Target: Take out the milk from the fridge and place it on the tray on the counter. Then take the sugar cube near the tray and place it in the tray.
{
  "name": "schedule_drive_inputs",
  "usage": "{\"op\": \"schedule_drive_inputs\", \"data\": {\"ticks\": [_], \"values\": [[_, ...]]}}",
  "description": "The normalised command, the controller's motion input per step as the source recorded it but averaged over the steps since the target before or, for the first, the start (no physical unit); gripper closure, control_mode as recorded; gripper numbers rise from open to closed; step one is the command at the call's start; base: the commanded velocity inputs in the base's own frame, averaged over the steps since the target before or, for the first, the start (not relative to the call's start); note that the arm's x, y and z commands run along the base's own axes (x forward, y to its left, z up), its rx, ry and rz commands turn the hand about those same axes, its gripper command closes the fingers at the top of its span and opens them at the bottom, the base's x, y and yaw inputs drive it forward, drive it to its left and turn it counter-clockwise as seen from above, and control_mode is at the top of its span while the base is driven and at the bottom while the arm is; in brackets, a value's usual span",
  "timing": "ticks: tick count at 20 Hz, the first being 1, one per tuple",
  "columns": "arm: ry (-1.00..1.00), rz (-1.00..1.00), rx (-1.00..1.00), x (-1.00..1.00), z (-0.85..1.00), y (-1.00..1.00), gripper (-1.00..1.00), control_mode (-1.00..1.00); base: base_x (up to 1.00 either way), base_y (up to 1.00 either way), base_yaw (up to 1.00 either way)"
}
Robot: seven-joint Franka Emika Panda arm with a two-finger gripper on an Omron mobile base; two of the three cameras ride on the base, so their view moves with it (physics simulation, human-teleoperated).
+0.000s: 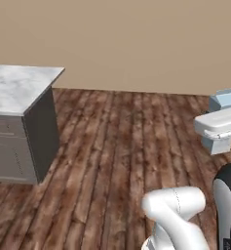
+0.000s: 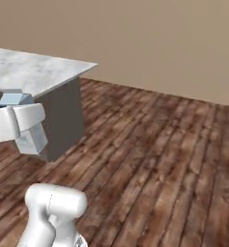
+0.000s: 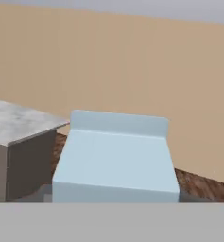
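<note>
Closest to you, the milk point(image 3: 116, 158) sits right in front of the hand camera, gabled top up, so your gripper point(image 1: 219, 128) is clamped on it across the carton's body; in the left base view you can see the pale blue top poking up just behind the white hand at the right edge, and in the right base view the same carton point(image 2: 12, 99) peeks over the hand at the left edge. The carton looks upright, its long axis vertical, carried clear of the wooden floor point(image 1: 122, 146). Farther out, the counter point(image 1: 17, 88) stands ahead and to the left of the gripper, its marble corner pointing toward you, with the dark end panel and cabinet fronts below. That is the relation your next move turns on, I'd judge: the milk has to travel leftward and forward to get over that worktop. The part of the counter in sight carries no tray or sugar cube, so expect to drive or swing farther before you can set it down. Beyond everything is the plain tan wall point(image 2: 159, 43).
</note>
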Motion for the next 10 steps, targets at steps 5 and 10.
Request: {"op": "schedule_drive_inputs", "data": {"ticks": [5,10], "values": [[0.00,0.00,0.00,0.00,0.00,0.00,1.00,1.00,0.11,0.30,0.89],[0.00,0.00,0.00,0.00,0.00,0.00,1.00,1.00,0.34,0.38,0.80]]}}
